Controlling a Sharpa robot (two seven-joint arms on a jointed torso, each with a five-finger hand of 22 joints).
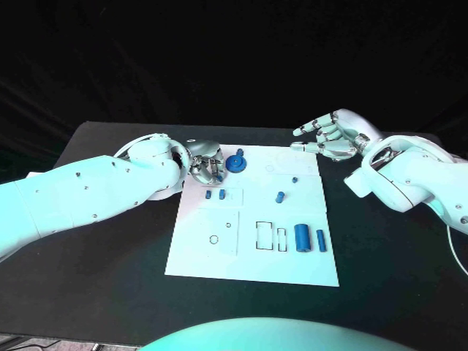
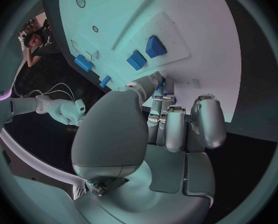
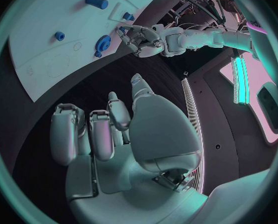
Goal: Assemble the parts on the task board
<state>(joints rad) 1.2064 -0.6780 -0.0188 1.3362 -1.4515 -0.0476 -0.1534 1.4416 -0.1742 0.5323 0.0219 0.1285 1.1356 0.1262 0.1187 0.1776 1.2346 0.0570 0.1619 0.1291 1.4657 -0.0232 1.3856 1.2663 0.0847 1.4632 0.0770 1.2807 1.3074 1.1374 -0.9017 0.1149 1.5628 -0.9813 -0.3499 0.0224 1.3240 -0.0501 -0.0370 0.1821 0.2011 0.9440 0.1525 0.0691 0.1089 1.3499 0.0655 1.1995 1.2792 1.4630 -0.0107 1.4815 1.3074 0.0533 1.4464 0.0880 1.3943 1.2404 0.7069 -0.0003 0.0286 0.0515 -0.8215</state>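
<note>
The white task board (image 1: 219, 248) lies in the middle of the table. A blue gear (image 1: 238, 164) sits near its far left corner. My left hand (image 1: 205, 167) is curled against the gear's left edge, and a small blue piece is held between its thumb and a finger. My right hand (image 1: 329, 135) hovers off the board's far right corner, fingers loosely spread, holding nothing. Two small blue blocks (image 1: 215, 194) lie just in front of the left hand. A short blue piece (image 1: 281, 196) and a small peg (image 1: 295, 178) lie mid-board. Two blue cylinders (image 1: 309, 239) lie at the right.
Outlined slots (image 1: 265, 235) and small holes (image 1: 214, 239) mark the board's near half. Bare black table (image 1: 107, 292) surrounds the board. From the right wrist I see the left hand (image 3: 141, 37) beside the gear (image 3: 103, 43).
</note>
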